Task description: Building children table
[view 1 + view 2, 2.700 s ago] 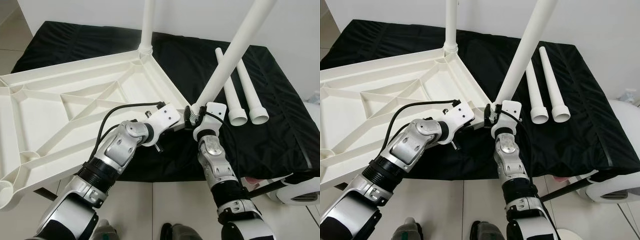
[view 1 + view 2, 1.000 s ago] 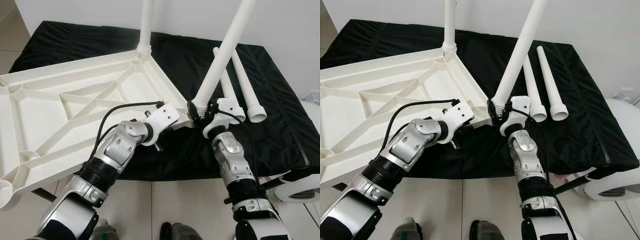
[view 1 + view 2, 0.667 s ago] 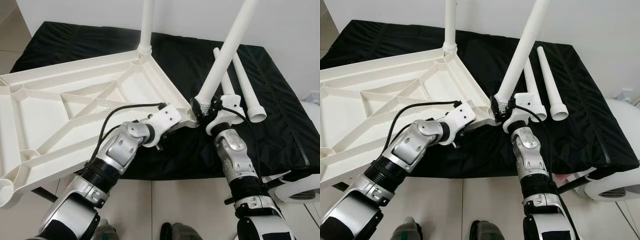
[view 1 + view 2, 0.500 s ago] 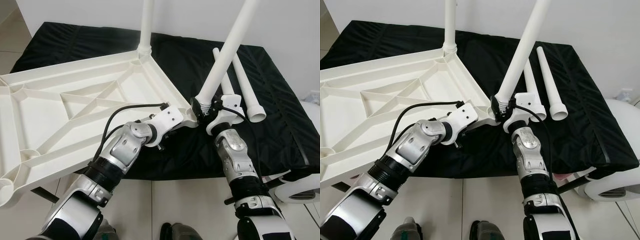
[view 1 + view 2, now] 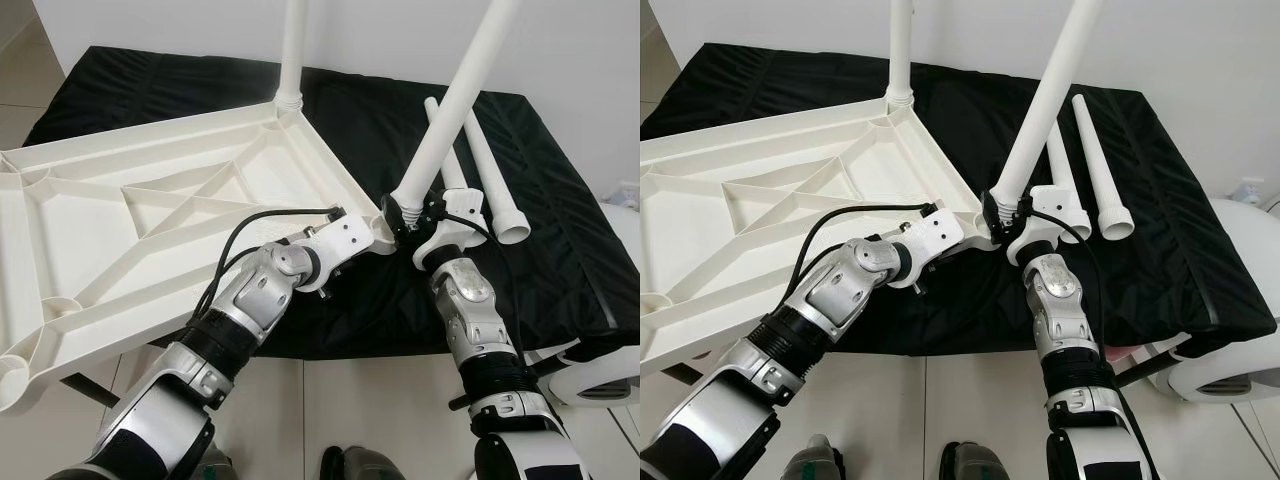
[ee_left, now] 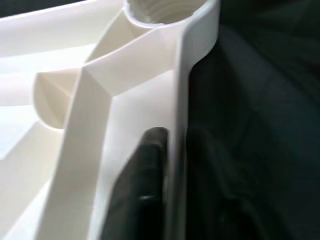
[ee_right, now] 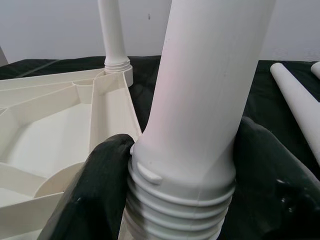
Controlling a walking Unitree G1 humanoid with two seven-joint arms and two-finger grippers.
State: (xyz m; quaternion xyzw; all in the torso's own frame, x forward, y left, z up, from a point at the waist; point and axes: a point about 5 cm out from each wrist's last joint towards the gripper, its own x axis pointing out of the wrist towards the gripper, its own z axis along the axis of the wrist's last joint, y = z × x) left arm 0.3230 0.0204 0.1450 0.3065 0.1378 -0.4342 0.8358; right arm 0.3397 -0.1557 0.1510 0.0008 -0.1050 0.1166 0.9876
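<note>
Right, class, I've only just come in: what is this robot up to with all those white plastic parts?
It is putting together a small white table. The tabletop lies upside down, partly on a black cloth, with one leg already standing in its far corner. The left gripper clamps the tabletop's rim near the closest corner socket. The right gripper holds a second leg by its threaded end, tilted, right at that socket. Two spare legs lie on the cloth to the right.

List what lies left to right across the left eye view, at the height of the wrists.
Upturned white tabletop → left pincer clamped on its rim → right pincer holding the tilted table leg → two loose legs on the black cloth.
</note>
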